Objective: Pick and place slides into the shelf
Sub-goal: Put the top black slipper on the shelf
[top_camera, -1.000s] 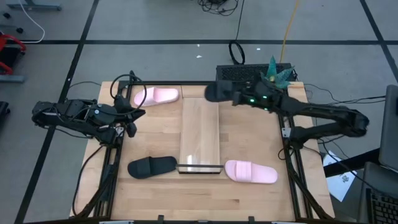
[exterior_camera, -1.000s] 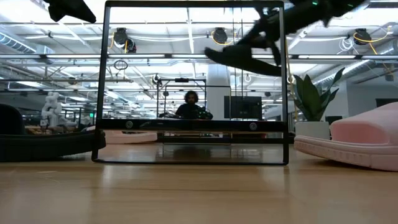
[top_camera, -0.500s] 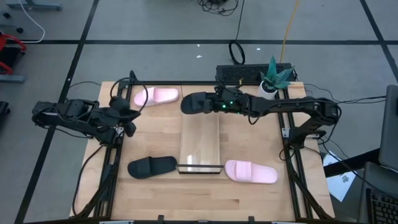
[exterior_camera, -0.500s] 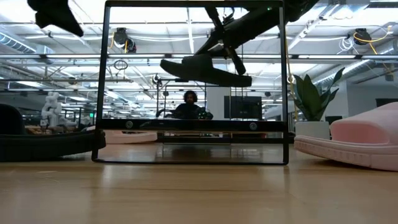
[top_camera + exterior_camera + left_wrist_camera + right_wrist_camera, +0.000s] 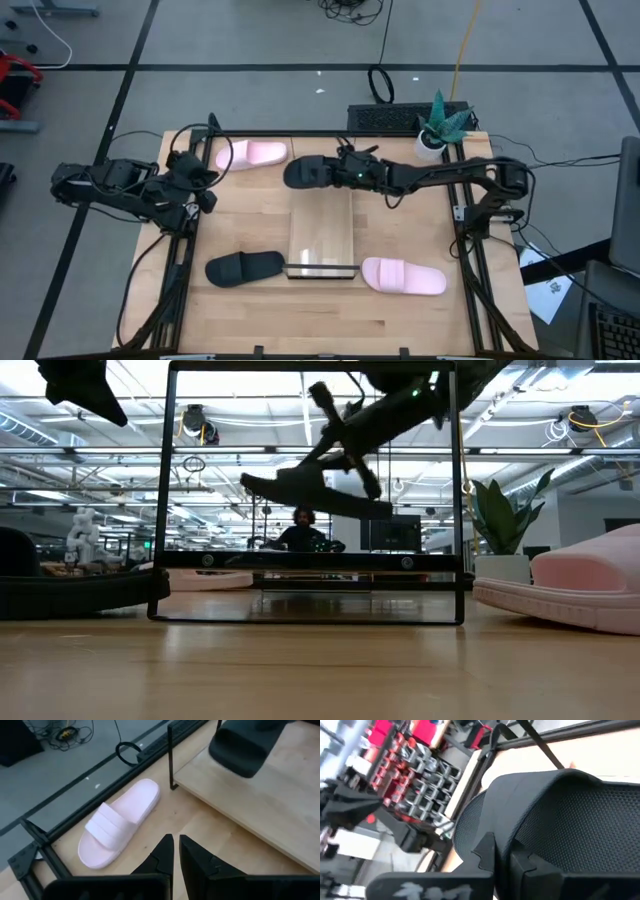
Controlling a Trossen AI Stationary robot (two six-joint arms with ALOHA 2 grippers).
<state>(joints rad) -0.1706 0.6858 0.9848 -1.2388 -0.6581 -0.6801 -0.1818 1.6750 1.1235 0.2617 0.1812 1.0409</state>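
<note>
Black slide (image 5: 308,172) carried farther over shelf (image 5: 322,215).

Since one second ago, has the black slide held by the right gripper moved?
Yes. In the high view the black open-toe slide, held by the right gripper, has moved leftward from beside the potted plant to the far end of the light-wood shelf.

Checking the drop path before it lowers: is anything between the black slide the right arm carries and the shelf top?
Nothing visible. The right gripper holds the black slide in the air over the far end of the shelf, whose plank lies bare beneath it.
</note>
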